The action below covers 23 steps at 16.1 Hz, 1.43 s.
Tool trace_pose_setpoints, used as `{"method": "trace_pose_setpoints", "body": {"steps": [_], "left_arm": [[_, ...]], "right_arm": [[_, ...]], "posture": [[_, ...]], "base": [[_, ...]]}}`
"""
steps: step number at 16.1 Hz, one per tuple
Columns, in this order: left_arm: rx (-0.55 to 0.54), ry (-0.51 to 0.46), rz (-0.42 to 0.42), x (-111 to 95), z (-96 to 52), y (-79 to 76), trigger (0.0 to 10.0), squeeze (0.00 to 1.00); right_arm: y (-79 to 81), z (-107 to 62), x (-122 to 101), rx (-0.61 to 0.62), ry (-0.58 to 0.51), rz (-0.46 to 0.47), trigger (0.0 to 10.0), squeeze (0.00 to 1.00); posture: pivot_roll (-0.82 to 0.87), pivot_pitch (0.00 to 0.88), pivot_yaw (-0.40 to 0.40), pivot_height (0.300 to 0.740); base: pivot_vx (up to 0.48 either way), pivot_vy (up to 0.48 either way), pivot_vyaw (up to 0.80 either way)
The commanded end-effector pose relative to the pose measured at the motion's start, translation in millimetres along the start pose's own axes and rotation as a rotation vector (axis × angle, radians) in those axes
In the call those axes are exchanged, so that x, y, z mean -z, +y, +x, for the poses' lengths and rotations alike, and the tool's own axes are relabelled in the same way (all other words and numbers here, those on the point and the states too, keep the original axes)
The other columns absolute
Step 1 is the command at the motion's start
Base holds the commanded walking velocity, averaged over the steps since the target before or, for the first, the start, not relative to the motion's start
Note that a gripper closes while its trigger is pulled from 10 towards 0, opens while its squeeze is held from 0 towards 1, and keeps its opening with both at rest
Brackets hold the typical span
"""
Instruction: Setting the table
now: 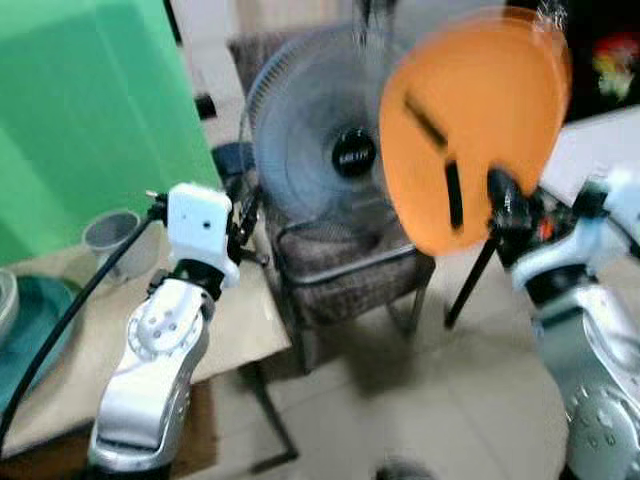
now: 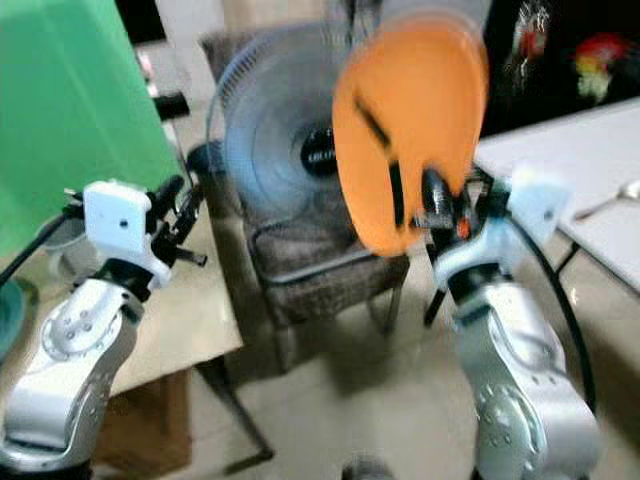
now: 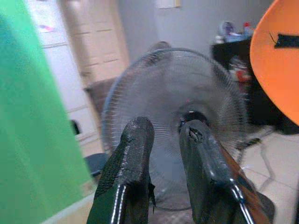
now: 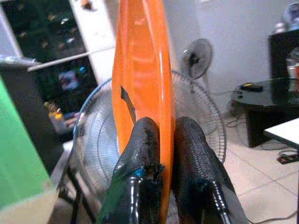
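Where tiles gleam: fan (image 1: 335, 150), beige table (image 1: 235, 320).

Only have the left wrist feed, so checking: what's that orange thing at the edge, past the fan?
Observer: An orange plate, clamped by its rim in the right jaws and held up on edge in front of the fan.
Operator: Any table near?
Observer: Yes, a table on the robot's left; a grey cup stands on it.
Operator: Other side?
Observer: A white table on the right, with what looks like a spoon.
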<state>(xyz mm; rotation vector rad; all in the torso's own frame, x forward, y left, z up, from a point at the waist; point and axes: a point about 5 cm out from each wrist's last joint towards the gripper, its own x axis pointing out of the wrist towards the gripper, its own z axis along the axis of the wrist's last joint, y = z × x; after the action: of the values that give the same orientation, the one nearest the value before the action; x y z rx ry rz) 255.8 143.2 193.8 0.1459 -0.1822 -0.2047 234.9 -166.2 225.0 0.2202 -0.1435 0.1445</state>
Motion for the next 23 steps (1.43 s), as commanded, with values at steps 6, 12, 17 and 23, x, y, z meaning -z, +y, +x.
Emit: {"method": "trace_pose_setpoints", "body": {"steps": [6, 12, 17, 23], "left_arm": [[-0.006, 0.062, -0.053, 10, -0.9, 2.0, 10.0, 0.0], [0.049, 0.151, -0.033, 31, 4.8, -9.1, 10.0, 0.0], [0.037, 0.166, -0.022, 36, -0.1, -5.0, 10.0, 0.0], [0.045, 0.136, -0.005, 29, 1.2, -2.5, 10.0, 0.0]], "right_arm": [[-0.8, 2.8, 4, 0.001, 0.032, -0.05, 10.0, 0.0], [-22.8, -4.7, 26, 0.192, 0.161, -0.178, 10.0, 0.0], [-19.5, -6.5, 34, 0.19, 0.187, -0.185, 10.0, 0.0], [-18.0, -4.0, 38, 0.172, 0.206, -0.208, 10.0, 0.0]], "posture": [[-0.06, 0.0, 0.071, 0.74], [-0.11, 0.0, 0.097, 0.74], [-0.11, 0.0, 0.1, 0.74], [-0.1, 0.0, 0.102, 0.74]], "base": [[0.0, 0.0, -0.8], [0.0, 0.0, -0.8], [0.0, 0.0, -0.8], [0.0, 0.234, -0.8]]}}
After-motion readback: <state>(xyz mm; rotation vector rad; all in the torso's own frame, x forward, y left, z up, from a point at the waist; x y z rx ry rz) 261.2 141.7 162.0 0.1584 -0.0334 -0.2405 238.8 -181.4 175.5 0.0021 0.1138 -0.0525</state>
